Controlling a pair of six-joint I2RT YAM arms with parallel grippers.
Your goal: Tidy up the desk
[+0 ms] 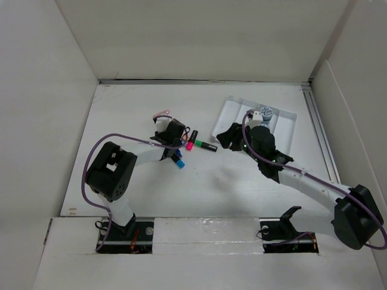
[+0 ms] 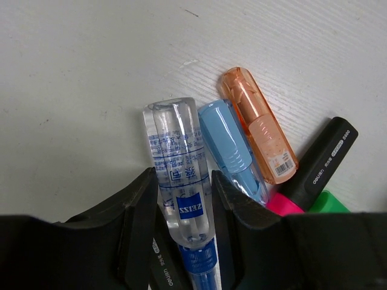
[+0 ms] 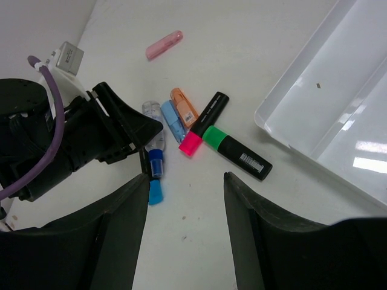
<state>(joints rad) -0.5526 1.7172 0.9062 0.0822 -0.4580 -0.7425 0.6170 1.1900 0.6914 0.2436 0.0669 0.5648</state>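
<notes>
Left gripper (image 2: 183, 179) pinches the clear ZEISS spray bottle (image 2: 175, 145); right gripper (image 3: 186, 180) gapes empty.

Left gripper (image 2: 182, 181) clamps a clear spray bottle (image 2: 175, 142).
Just right of the bottle: blue marker (image 2: 227, 145), orange marker (image 2: 257, 127), black highlighter (image 2: 321, 158), side by side.

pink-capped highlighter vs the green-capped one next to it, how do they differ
Cap: pink on the pink-capped highlighter, green on the green-capped highlighter. Pose, in the right wrist view: the pink-capped one slants up to the right, the green-capped one slants down to the right. Label: the green-capped one shows a white barcode sticker, the pink-capped one none. Both have black barrels and lie flat on the desk, caps nearly meeting.
</notes>
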